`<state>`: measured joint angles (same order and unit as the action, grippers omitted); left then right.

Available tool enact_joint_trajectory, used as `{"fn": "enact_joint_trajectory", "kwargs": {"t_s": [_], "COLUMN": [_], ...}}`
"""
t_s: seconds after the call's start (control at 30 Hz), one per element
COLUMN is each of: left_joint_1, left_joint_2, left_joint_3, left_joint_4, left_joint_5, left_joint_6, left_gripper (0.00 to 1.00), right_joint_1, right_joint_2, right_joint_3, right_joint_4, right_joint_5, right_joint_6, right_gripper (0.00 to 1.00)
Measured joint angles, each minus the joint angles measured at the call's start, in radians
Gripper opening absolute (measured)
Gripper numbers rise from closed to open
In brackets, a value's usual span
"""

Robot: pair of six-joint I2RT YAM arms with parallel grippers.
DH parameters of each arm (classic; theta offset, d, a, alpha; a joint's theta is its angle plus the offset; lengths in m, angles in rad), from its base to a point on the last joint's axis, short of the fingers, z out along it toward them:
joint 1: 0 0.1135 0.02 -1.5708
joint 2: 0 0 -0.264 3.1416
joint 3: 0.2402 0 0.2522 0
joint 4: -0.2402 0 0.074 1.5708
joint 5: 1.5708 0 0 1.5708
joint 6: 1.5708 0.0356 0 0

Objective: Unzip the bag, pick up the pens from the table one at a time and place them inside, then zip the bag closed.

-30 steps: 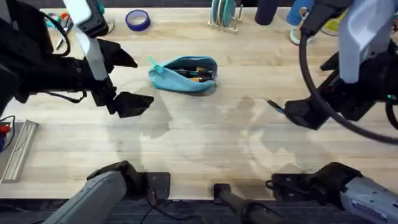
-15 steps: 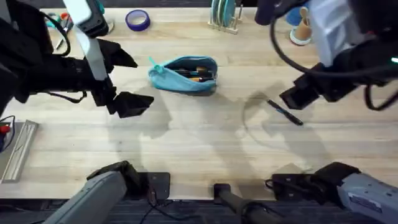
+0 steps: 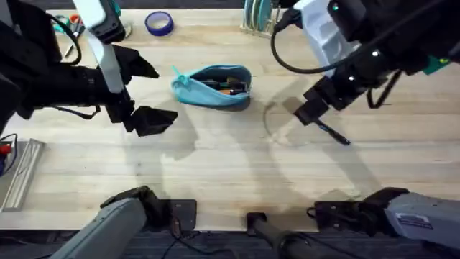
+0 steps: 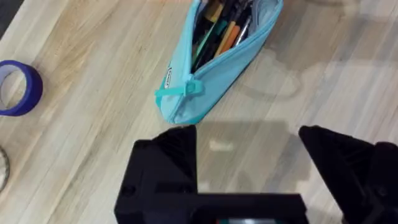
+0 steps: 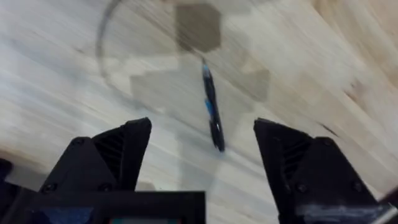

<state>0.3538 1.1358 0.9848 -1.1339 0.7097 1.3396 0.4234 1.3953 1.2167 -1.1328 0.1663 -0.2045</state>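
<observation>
While left pincer (image 4: pixel 249 165) hangs apart, unmoved, right pincer (image 5: pixel 202 155), apart, has shifted above pen (image 5: pixel 211 109); bag (image 3: pixel 213 85) unzipped.

Robotics lab or test bench. Indicated by two arm bases clamped at the near edge of a pale plank table (image 3: pixel 237 180), with loose cabling. Stationery along the far edge: blue tape roll (image 3: pixel 159 23), rack of plates (image 3: pixel 259 18), cups at the far right corner. Metal tray (image 3: pixel 18 176) at the left edge.

Bare table (image 3: pixel 215 165) around the pen (image 3: pixel 333 132), unobstructed beneath the right end effector (image 5: pixel 202 155).
</observation>
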Motion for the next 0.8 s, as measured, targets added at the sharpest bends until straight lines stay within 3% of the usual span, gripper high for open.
{"fn": "enact_joint_trajectory", "kwargs": {"t_s": [0.53,0.8], "left_joint_1": [0.0,0.0], "left_joint_2": [0.0,0.0], "left_joint_3": [0.0,0.0], "left_joint_4": [0.0,0.0], "left_joint_5": [0.0,0.0], "left_joint_6": [0.0,0.0], "left_gripper": [0.993,0.994], "right_joint_1": [-0.219,-0.242], "right_joint_2": [0.091,0.091], "right_joint_3": [-0.1,-0.241], "right_joint_4": [0.157,0.266], "right_joint_5": [-0.12,-0.145], "right_joint_6": [0.047,0.032], "right_gripper": [0.995,0.995]}}
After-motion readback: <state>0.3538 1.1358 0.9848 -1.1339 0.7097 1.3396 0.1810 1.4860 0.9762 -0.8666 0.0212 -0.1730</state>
